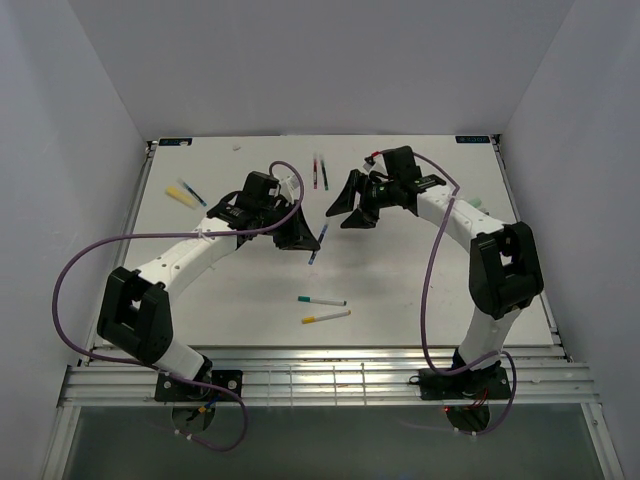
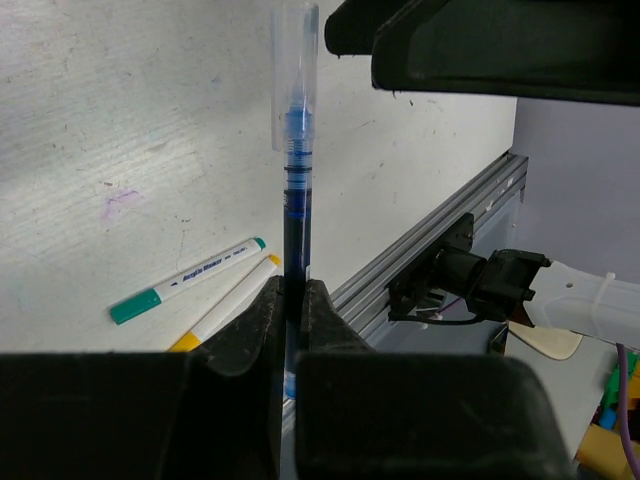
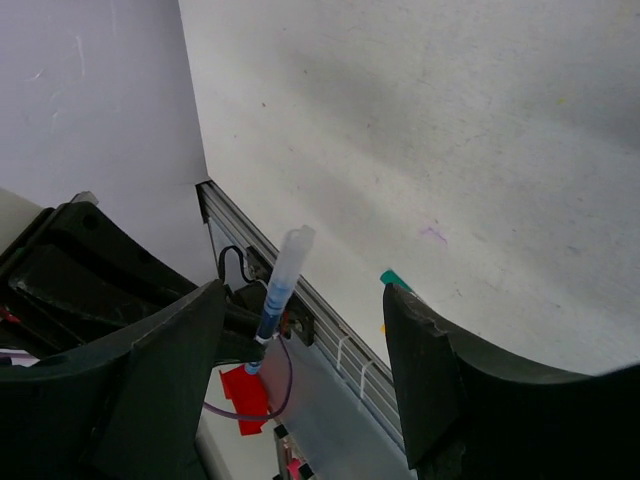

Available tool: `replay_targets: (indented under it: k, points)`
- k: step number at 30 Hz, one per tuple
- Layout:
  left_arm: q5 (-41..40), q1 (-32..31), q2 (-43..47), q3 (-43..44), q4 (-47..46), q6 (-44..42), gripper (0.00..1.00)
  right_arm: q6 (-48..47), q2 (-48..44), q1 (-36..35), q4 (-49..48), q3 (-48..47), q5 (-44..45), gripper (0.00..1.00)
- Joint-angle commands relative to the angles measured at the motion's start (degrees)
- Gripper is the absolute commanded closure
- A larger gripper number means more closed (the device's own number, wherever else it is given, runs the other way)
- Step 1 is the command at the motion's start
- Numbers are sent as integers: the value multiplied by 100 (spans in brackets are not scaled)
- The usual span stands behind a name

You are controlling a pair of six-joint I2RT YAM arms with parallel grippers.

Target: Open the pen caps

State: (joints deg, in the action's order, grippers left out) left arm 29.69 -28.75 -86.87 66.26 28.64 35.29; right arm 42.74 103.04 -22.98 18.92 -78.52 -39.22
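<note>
Nearest me, a yellow-capped pen (image 1: 326, 317) and a green-capped pen (image 1: 321, 300) lie on the worktop (image 1: 400, 290). Beyond them, over mid-worktop, my left fingers (image 2: 250, 330) pinch a blue pen (image 2: 293, 215), its clear cap (image 2: 296, 70) on. My right fingers (image 3: 430, 360) stand spread just short of that cap. Two dark pens (image 1: 319, 172) lie farthest back.
</note>
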Motion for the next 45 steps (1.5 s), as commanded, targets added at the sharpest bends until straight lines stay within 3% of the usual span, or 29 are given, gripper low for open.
replay_targets:
  k: [1, 10, 16, 20, 21, 28, 31, 34, 39, 45]
  points:
    - [168, -25, 232, -34, -210, 127, 100, 384, 5, -215, -511, -216, -112, 30]
    - [247, -25, 162, 10, -316, 154, 100, 613, -56, -391, -740, 126, -42, 41]
    - [300, -25, 188, 1, -324, 127, 100, 700, 14, -435, -802, 127, 2, 53]
    - [335, -25, 197, -25, -324, 84, 100, 709, 49, -479, -828, 83, 2, 80]
    - [344, -25, 188, -25, -333, 75, 100, 701, 66, -488, -820, 83, 2, 92]
    - [362, -25, 162, -17, -333, -57, 50, 692, -74, -541, -740, 223, 64, 92]
    - [441, -25, 65, -25, -342, -101, 44, 727, -135, -549, -749, 267, 55, 92]
    - [554, -25, -5, -69, -394, -110, 46, 744, -188, -549, -740, 267, 55, 92]
    - [678, -25, -67, -209, -474, -57, 70, 788, -162, -549, -732, 118, 73, 92]
    - [792, -25, -137, -289, -526, 4, 76, 859, -48, -541, -749, -137, 29, 92]
